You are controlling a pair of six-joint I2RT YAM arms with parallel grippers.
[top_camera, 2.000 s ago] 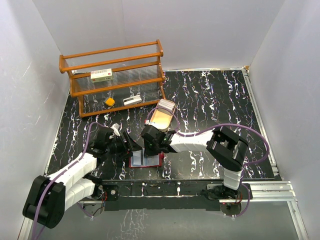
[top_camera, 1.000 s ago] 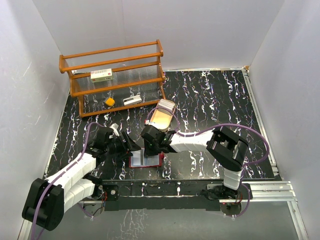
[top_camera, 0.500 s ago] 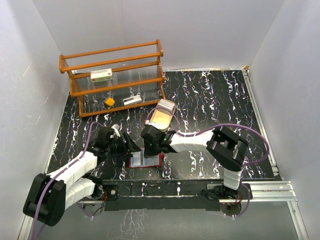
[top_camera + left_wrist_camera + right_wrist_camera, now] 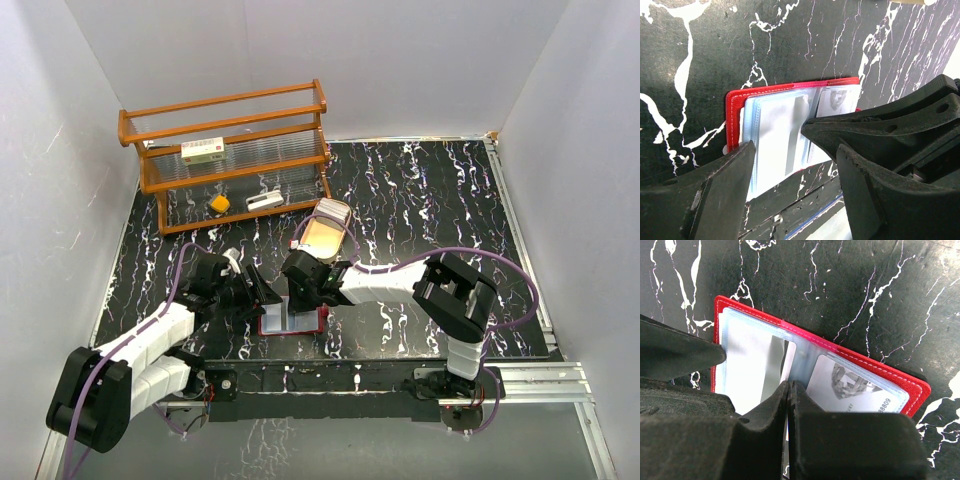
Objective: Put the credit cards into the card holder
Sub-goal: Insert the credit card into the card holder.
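The red card holder (image 4: 292,321) lies open on the black marbled table near its front edge, pale bluish pockets up; it also shows in the left wrist view (image 4: 732,115) and the right wrist view (image 4: 880,371). My right gripper (image 4: 790,390) is shut on a thin pale credit card (image 4: 786,356), held by its edge near the holder's middle fold, lying mostly inside the left-hand pocket. Another credit card (image 4: 855,385) with a diamond picture sits in the right-hand pocket. My left gripper (image 4: 795,152) is open, its fingers astride the holder's left half, one fingertip (image 4: 742,155) at the pocket's edge.
A tan oval tray (image 4: 325,233) stands just behind the right gripper. A wooden rack (image 4: 230,150) at the back left holds a white red-labelled box (image 4: 203,151), a yellow piece (image 4: 219,204) and a white item (image 4: 264,202). The table's front rail (image 4: 330,375) runs close below the holder.
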